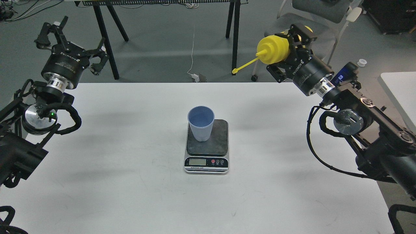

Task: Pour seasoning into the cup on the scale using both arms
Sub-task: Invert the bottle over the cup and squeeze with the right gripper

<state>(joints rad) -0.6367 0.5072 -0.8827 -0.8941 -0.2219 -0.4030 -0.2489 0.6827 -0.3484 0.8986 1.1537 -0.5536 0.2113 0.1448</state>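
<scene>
One seasoning (272, 49), one cup (201, 123), one scale (206, 147)

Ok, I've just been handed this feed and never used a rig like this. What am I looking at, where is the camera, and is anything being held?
This single picture comes from the robot's own head, looking forward and down at a white table. The two black jointed arms at the sides are the robot's own. Its left gripper is raised, open and empty. Its right gripper is shut on the yellow plastic squeeze bottle, held tipped sideways above the table's far edge, with the cone nozzle pointing left and the tethered cap dangling open. In the middle of the table sits a flat kitchen scale with a dark platform and silver front. A small light-blue ribbed plastic cup stands upright on its platform. The display is too small to read.
</scene>
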